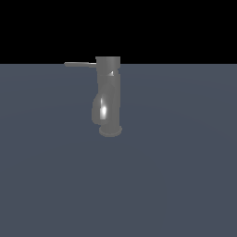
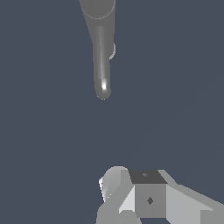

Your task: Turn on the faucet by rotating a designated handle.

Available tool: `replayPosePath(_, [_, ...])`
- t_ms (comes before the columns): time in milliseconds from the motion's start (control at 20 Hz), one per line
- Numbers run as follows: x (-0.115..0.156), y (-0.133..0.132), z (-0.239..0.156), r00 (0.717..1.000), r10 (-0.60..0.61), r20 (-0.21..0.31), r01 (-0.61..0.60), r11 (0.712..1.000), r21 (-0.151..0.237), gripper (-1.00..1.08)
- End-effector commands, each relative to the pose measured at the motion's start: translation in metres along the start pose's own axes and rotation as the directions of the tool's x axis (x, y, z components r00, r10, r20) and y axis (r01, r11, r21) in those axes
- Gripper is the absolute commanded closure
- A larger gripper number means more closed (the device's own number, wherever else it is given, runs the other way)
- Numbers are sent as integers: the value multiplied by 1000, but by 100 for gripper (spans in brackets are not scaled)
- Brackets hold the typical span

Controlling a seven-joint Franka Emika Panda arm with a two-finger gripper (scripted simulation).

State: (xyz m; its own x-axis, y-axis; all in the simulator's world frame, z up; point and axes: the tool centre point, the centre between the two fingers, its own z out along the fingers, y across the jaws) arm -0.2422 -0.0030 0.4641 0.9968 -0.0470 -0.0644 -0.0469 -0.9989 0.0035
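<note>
- In the exterior view, the handle (image 1: 80, 64) is the first thing from the left: a thin straight grey bar that lies horizontal and points toward the exterior view's left.
- Its right end joins the top of the faucet (image 1: 109, 95), at the same height as the line where the blue-grey desk (image 1: 185, 185) meets the black background.
- The faucet stands upright near the middle of this view, a little to the left of centre, and it is a grey metallic cylinder.
- On its lower front there is a curved spout bulge with a bright white reflection.
- Under the cylinder a wider round flange rests on the desk.
- No part of the arm is visible in the exterior view, so nothing touches the handle or the faucet there.
- In the wrist view, the faucet (image 2: 101, 52) is seen from above as a long grey shape with a rounded end and a small bright spot near this end.
- A round grey part lies at the edge of this picture where the long shape begins.
- The gripper (image 2: 144, 197) shows as white and grey blocks with one dark square face, at the opposite edge of the wrist view.
- It is well apart from the faucet, with only bare desk (image 2: 43, 131) between them.
- The jaws hold nothing that is visible, but the pictures do not show whether they are released or clenched, so this cannot be told.
</note>
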Motion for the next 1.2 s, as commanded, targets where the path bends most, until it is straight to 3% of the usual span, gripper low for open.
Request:
replayPosePath(0, [6,-2,-1,1000,25,-1,-25,1000,1,108])
replayPosePath(550, [54,-16,-3,976,218,-6,-218,976,10,108])
replayPosePath(1150, [120,-41,5,884,467,-9,-467,884,22,108])
